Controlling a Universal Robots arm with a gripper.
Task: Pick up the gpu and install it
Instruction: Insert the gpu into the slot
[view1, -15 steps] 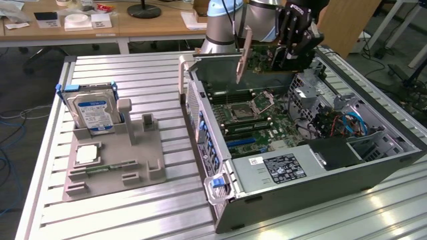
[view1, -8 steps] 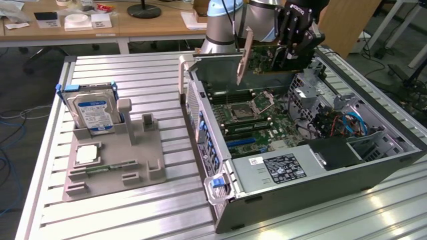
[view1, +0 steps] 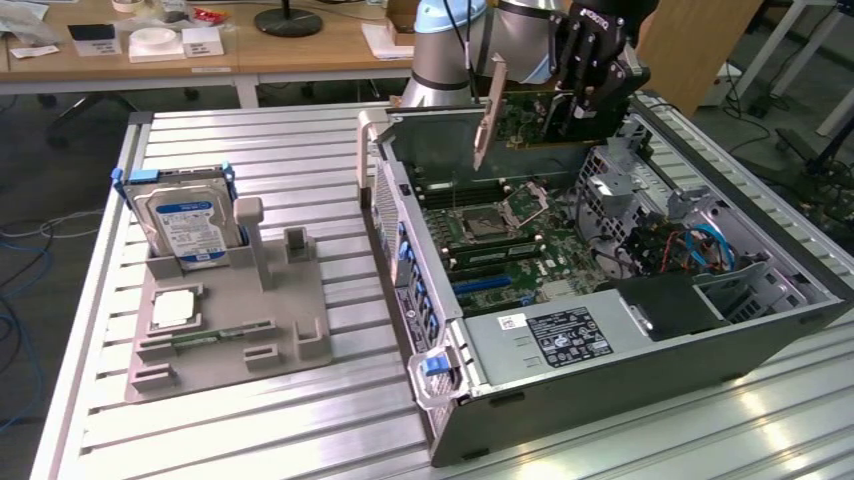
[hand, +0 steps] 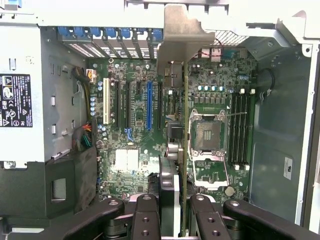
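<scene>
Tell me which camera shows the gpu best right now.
The exterior view: the gpu hangs broadside in the gripper above the open case. The wrist view shows it edge-on, a thin strip between the fingers.

Robotics lab — slotted bench (view1: 307, 160), cluttered desks (view1: 200, 58)

Edge-on gpu (hand: 170, 192) between fingers (hand: 145, 220); motherboard (hand: 130, 125) beyond
</scene>
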